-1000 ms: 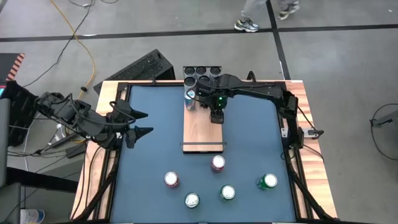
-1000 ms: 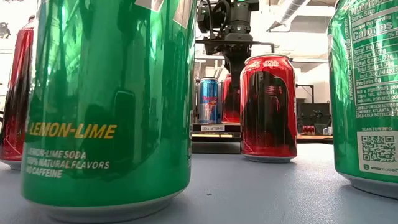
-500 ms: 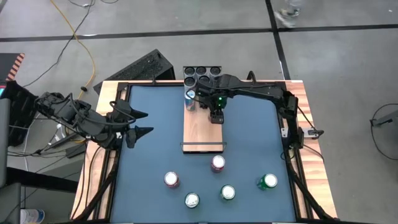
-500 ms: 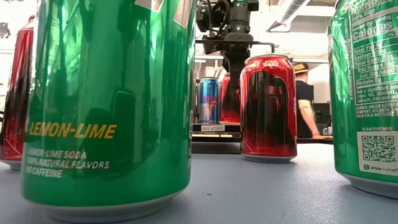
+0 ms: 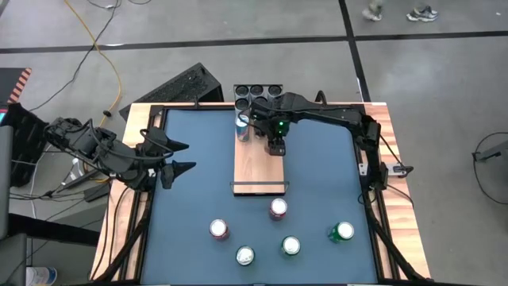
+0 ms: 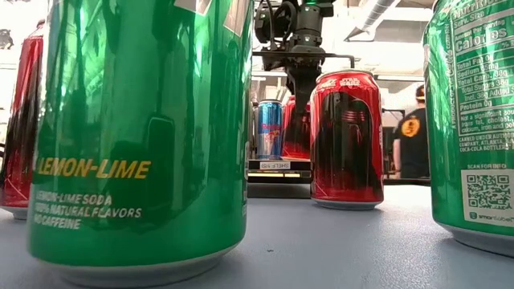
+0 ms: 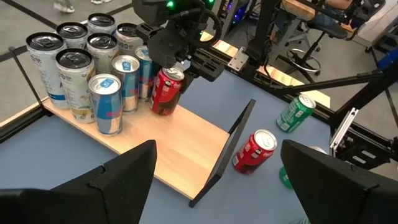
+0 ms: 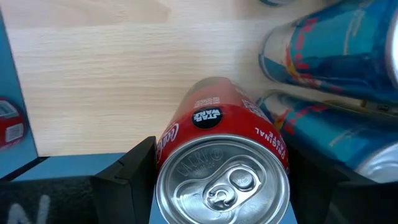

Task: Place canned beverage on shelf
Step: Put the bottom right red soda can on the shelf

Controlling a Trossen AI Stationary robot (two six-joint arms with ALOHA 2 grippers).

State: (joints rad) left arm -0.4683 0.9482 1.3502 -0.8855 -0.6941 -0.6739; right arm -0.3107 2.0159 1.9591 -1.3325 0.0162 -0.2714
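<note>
Right wrist view is showing the red can standing upright on the shelf, sitting between the right gripper's spread fingers, which are flanking it; whether they are touching, I cannot tell. Blue cans are crowding just beside it, while bare plank is stretching away on the other side. The left gripper is hanging open near the table's left edge.
</note>
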